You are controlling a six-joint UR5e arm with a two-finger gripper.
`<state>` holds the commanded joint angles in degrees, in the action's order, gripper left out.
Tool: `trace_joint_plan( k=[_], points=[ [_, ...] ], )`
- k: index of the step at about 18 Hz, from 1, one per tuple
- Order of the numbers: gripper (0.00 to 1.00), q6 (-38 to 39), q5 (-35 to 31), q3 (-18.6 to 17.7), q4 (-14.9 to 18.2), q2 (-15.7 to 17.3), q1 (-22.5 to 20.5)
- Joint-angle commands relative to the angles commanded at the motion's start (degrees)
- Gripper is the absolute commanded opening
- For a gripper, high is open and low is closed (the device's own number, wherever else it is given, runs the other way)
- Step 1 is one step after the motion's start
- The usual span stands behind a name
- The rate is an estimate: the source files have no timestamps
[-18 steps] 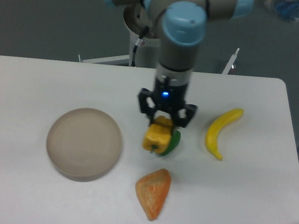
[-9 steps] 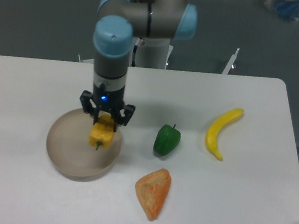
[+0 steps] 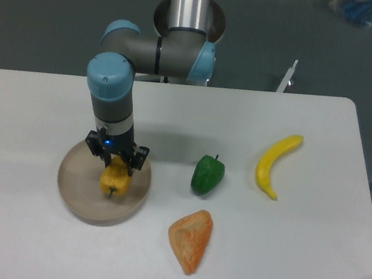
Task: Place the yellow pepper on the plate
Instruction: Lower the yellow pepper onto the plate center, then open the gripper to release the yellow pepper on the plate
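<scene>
The yellow pepper [image 3: 115, 179], blocky and yellow-orange with lobed sides, hangs over the middle of the plate [image 3: 71, 189], the gripper [image 3: 115, 165] closed on its top. Whether it touches the plate is unclear. Bare white table [image 3: 30, 111] surrounds the plate; the green pepper [image 3: 207, 174] sits well apart.

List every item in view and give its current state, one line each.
pincer: shut on the yellow pepper, over the plate.
yellow pepper: held in the pincer, over the plate; contact with the plate unclear.
plate: flat on the table, under the pepper.
green pepper: resting on the table, free.
banana: lying on the table, free.
orange wedge: lying on the table, free.
</scene>
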<state>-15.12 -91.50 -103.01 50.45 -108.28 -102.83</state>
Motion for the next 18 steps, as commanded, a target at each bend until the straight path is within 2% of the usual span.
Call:
trace_joint_plan(
  k=[6,7,9,10,14,18],
  points=[
    [0.35,0.0,-0.2,0.0,0.1,-0.1,0.1],
    [0.43,0.0,-0.1,0.1,0.1,0.0,0.1],
    [0.78,-0.1,-0.2,0.1,0.1,0.0,0.0],
    [0.86,-0.1,-0.2,0.1,0.1,0.0,0.0],
    [1.00,-0.2,-0.2,0.8,0.0,0.4,0.0],
    [1.00,-0.2,-0.1,1.0,0.2,0.9,-0.1]
  ],
)
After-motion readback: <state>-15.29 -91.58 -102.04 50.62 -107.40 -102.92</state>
